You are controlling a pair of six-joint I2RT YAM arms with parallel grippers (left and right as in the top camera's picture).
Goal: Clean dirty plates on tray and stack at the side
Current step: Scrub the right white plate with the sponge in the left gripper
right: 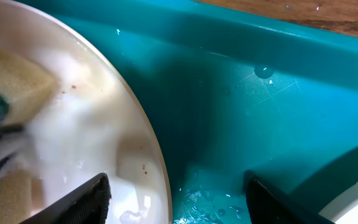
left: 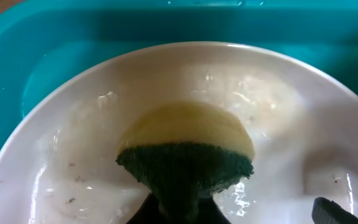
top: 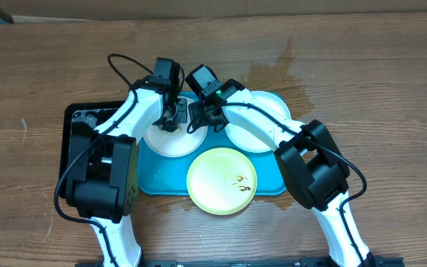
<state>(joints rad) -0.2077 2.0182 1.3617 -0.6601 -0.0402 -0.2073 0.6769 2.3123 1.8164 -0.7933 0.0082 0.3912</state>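
Observation:
The turquoise tray [top: 148, 176] holds three plates. On the left white plate [top: 170, 142] my left gripper [top: 170, 119] is shut on a yellow sponge with a green scouring side [left: 185, 146], pressed against the wet, foamy plate face [left: 278, 106]; small dark specks remain near its edge. My right gripper [top: 199, 117] is open, and its fingers [right: 86, 199] straddle that plate's right rim [right: 151, 155], one over the plate and one over the tray floor [right: 260, 112]. Another white plate [top: 264, 122] lies at the right. A yellow-green plate [top: 217, 182] with brown smears sits at the front, overhanging the tray's edge.
A black tray [top: 76, 119] stands left of the turquoise one, mostly hidden under my left arm. A damp stain [top: 276, 70] marks the wooden table behind the trays. Both arms cross over the tray's ends.

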